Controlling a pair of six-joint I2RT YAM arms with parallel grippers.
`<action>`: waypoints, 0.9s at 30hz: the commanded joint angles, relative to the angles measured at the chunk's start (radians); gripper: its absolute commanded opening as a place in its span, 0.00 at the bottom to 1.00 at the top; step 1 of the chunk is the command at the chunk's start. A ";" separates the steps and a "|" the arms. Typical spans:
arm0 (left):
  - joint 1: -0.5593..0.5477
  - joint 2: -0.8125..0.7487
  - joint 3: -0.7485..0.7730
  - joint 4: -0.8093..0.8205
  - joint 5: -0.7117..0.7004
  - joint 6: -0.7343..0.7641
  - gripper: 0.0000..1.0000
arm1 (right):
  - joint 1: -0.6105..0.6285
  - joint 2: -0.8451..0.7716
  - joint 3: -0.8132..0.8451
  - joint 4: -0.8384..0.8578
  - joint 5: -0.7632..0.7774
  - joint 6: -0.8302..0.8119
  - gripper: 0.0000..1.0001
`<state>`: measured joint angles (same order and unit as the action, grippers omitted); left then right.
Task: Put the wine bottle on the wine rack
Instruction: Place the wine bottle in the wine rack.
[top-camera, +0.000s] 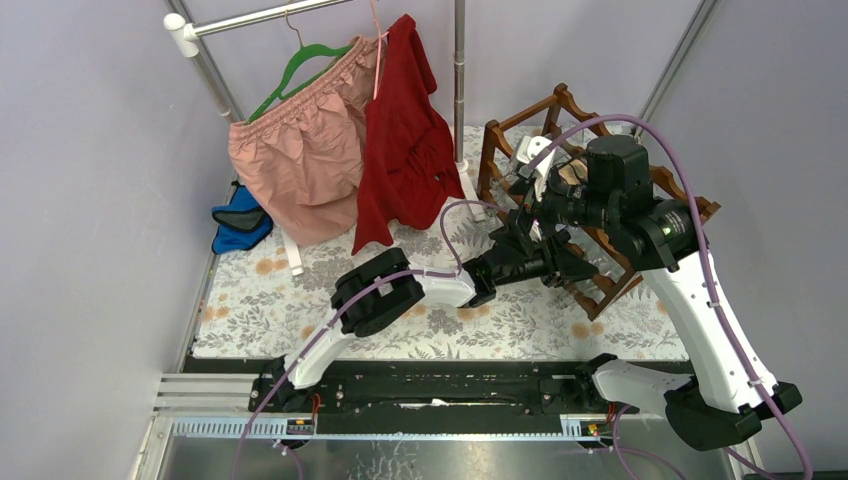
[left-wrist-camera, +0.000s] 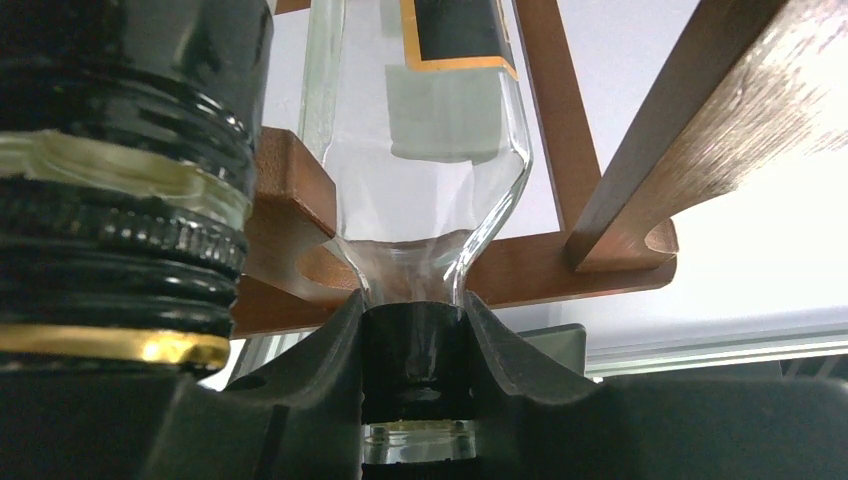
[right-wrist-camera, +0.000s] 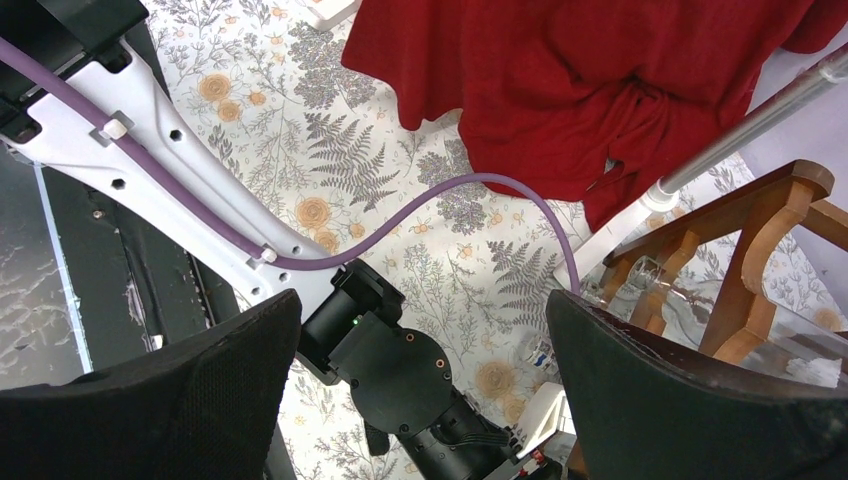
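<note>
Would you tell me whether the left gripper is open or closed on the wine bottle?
Closed: the left gripper presses a finger against each side of the neck of the wine bottle.

Right gripper (right-wrist-camera: 420, 320) hangs with its jaws spread wide over the fern-print worktop (right-wrist-camera: 330, 150). Between them sits the left arm (right-wrist-camera: 390, 370), white link and black wrist, with a purple cable (right-wrist-camera: 420, 205) looping off it. There's a red garment (right-wrist-camera: 600, 80) up top, and the wine rack (right-wrist-camera: 760, 240) is at the right edge, beside a metal pole (right-wrist-camera: 750, 130).
</note>
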<state>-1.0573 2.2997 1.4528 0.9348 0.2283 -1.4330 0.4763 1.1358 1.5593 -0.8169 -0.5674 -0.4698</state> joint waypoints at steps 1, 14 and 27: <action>0.008 -0.019 0.078 0.240 -0.045 0.023 0.00 | -0.006 -0.018 -0.005 0.049 -0.011 0.008 1.00; -0.003 -0.028 -0.030 0.403 -0.086 -0.002 0.00 | -0.006 -0.015 -0.012 0.052 -0.020 0.010 1.00; -0.044 -0.002 0.012 0.386 -0.145 0.016 0.00 | -0.006 -0.025 -0.015 0.050 -0.022 0.013 1.00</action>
<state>-1.0859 2.3161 1.4094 1.0550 0.1406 -1.4387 0.4763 1.1332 1.5433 -0.8165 -0.5690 -0.4690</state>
